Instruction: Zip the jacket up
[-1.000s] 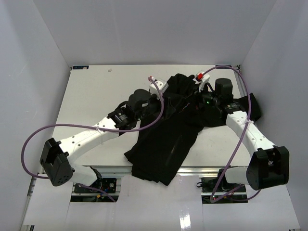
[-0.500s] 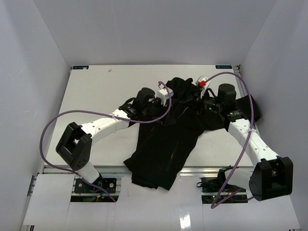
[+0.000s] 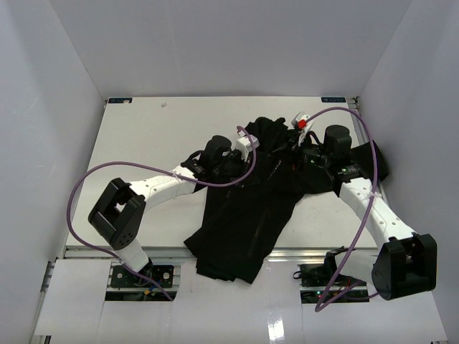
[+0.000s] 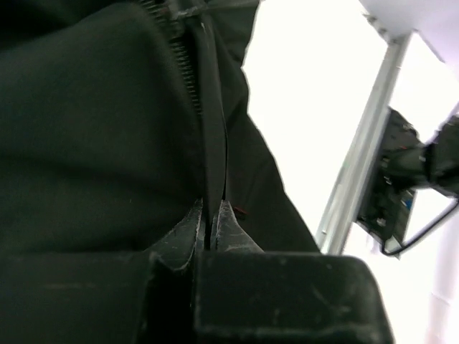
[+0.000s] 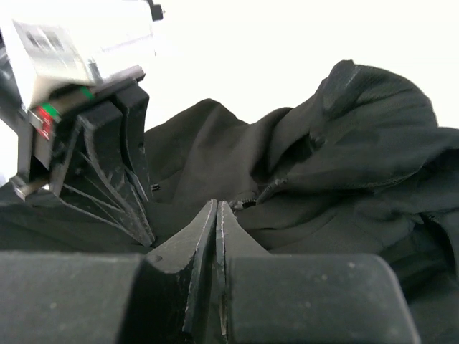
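Observation:
The black jacket (image 3: pixel 244 215) lies crumpled across the middle and right of the table, with its hem hanging over the front edge. My left gripper (image 3: pixel 257 152) reaches in from the left and is shut on a thin fold of jacket fabric (image 4: pixel 214 143) beside the zipper teeth (image 4: pixel 188 72). My right gripper (image 3: pixel 285 147) comes in from the right, facing it. Its jaws (image 5: pixel 216 204) are shut, with the tips against the fabric just left of the zipper's end (image 5: pixel 247 203). Whether they pinch anything is hidden. The left gripper's fingers (image 5: pixel 118 172) show close by in the right wrist view.
White walls enclose the white table (image 3: pixel 143 136) on three sides. A metal rail (image 4: pixel 358 158) runs along the table's front edge. Purple cables (image 3: pixel 86 193) loop off both arms. A sleeve (image 3: pixel 376 161) lies behind the right arm.
The left arm came down lower over the jacket. Its gripper, open a moment ago, has closed on the fabric by the zipper. The right arm has hardly moved in the last half second.

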Robot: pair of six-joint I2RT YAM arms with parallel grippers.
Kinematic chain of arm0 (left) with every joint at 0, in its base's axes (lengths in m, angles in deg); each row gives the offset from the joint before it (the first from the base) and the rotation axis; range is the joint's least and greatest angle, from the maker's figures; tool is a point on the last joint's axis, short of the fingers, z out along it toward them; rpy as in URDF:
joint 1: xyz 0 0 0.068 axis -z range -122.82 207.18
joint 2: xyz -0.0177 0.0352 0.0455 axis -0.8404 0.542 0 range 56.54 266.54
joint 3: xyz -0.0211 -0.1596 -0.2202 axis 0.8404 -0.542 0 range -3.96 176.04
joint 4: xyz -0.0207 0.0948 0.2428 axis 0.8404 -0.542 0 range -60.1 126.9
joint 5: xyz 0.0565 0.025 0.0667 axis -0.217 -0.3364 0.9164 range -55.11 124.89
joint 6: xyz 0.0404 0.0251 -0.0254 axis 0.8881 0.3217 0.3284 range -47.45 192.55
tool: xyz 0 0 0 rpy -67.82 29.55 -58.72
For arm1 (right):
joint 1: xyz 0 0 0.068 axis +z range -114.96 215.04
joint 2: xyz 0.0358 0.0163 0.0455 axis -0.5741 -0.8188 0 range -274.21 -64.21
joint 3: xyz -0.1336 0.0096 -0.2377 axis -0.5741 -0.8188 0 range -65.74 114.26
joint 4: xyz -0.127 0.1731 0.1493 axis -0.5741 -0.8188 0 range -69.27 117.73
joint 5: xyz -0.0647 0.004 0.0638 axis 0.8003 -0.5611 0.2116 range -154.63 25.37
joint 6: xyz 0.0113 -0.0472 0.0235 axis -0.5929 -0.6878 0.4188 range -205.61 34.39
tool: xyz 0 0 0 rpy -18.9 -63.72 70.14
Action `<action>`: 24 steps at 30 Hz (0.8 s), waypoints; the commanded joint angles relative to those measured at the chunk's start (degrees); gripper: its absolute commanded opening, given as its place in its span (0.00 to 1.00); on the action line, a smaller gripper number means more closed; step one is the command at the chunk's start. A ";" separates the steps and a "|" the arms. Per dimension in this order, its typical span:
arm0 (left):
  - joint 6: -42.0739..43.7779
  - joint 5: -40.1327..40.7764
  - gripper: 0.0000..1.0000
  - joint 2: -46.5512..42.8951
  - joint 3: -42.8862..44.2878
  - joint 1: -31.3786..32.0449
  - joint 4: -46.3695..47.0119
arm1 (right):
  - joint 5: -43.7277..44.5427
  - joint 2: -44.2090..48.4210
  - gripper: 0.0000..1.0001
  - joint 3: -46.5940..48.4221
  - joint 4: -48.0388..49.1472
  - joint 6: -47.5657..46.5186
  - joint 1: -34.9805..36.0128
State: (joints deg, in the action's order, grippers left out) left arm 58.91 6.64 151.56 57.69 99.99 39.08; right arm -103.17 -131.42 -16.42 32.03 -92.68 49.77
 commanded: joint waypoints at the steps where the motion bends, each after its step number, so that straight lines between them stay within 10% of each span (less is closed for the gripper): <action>1: -0.83 7.24 0.00 -3.77 -2.78 -0.19 -0.06 | 7.15 1.00 0.08 4.53 0.77 1.72 0.96; 9: -0.05 9.88 0.00 -6.30 -5.38 -0.12 -0.46 | 13.74 -1.41 0.08 9.00 -5.88 0.75 4.21; 16: -0.53 8.03 0.00 -8.21 -7.13 -0.16 0.98 | 16.24 5.19 0.42 -3.01 5.76 1.28 8.30; 24: -1.30 6.02 0.00 -11.26 -8.84 -0.18 1.52 | 17.31 9.18 0.47 -11.75 16.91 -16.27 13.28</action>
State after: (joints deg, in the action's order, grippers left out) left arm 58.27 15.52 145.01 50.12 99.99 40.21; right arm -86.17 -124.69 -25.46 37.99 -98.75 62.59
